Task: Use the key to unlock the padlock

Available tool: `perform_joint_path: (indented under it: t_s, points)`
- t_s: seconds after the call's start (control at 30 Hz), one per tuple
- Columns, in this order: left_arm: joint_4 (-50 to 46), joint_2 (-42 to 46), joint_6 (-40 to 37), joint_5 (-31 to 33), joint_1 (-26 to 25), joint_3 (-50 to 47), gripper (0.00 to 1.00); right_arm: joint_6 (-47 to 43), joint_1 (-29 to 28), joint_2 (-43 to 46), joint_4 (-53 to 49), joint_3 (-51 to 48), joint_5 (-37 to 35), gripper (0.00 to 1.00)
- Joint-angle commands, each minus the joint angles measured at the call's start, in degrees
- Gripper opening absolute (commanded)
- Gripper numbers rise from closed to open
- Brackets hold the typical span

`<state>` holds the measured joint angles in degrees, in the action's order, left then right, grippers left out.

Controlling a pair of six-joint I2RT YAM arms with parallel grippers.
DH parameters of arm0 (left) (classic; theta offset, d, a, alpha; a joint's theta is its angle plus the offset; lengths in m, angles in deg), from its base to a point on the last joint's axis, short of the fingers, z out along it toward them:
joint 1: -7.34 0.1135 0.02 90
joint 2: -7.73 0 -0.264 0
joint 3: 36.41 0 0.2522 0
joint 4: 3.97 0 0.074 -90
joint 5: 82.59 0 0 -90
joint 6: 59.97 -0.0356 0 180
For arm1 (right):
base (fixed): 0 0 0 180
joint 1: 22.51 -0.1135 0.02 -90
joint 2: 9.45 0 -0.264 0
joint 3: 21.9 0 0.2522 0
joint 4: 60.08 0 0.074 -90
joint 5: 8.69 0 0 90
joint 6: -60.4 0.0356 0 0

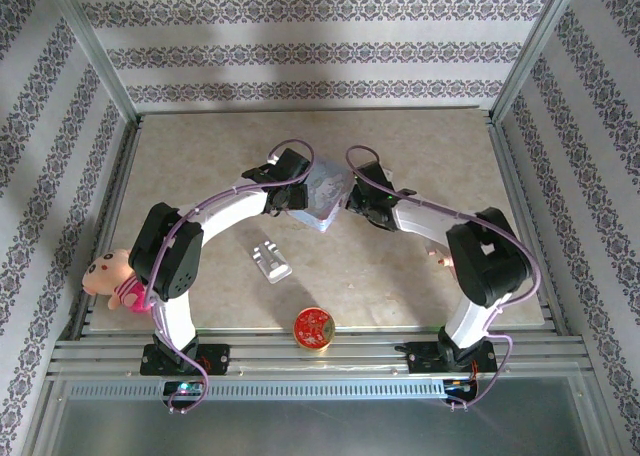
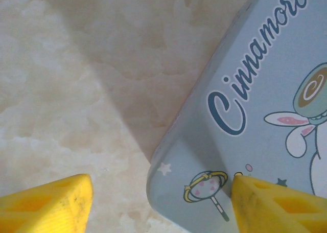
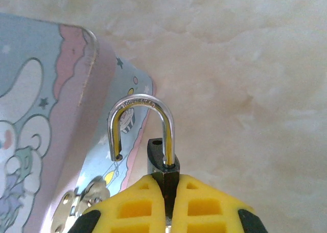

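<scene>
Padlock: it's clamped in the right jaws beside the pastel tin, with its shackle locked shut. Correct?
Not quite. The padlock is clamped in the jaws of the right gripper beside the pastel tin, but its shackle is open: one leg hangs free of the body, leaving its hole empty. The right wrist view shows it.

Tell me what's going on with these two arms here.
The right arm's yellow fingers are shut on the tiny dark padlock, held beside the pastel blue cartoon-print tin box; its silver shackle has one leg out of the body. The left arm's fingers are open, straddling a corner of the box.
</scene>
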<state>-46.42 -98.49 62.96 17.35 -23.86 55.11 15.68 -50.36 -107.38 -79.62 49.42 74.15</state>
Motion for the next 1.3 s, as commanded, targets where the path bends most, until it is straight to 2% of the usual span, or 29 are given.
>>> perform_joint_path:
  t_s: [0.0, 0.23, 0.5, 0.6, 0.8, 1.0, 1.13, 1.23, 1.27]
  points:
    - [-4.2, -0.5, -1.4, 2.3, 2.7, -2.5, 0.7, 0.2, 0.3, 5.5, -0.2, -2.8, 0.7, 0.0]
    - [3.7, -0.5, 0.0, -2.3, 8.1, -2.3, 0.53, 0.1, 0.3, 16.0, -4.0, -10.4, 2.7, 0.0]
    - [10.0, -5.7, 1.7, -12.6, 11.4, 2.4, 0.48, 0.1, 0.2, 24.7, -8.1, -15.3, 5.5, 0.0]
    - [11.0, -7.0, 3.2, -16.7, 11.3, 3.7, 0.43, -0.2, 0.2, 25.6, -8.6, -16.1, 6.2, 0.0]
    - [14.3, -5.6, 7.4, -20.8, 11.3, -0.1, 0.43, -1.1, 0.3, 25.1, -8.6, -16.1, 7.2, 0.0]
    - [14.7, -3.5, 7.6, -21.4, 11.4, -1.6, 0.53, -2.7, 1.3, 23.3, -8.5, -14.9, 9.0, 0.0]
    - [15.1, -0.9, 9.4, -22.2, 12.2, -2.0, 0.71, -3.4, 1.5, 23.2, -8.6, -14.6, 10.1, 0.0]
    - [15.5, 1.8, 10.2, -22.9, 12.9, -2.6, 0.8, -3.6, 1.6, 23.9, -8.9, -14.9, 10.5, 0.0]
    - [15.8, 2.8, 10.4, -23.3, 13.0, -3.1, 0.88, -3.6, 1.7, 24.1, -9.0, -15.1, 10.6, 0.0]
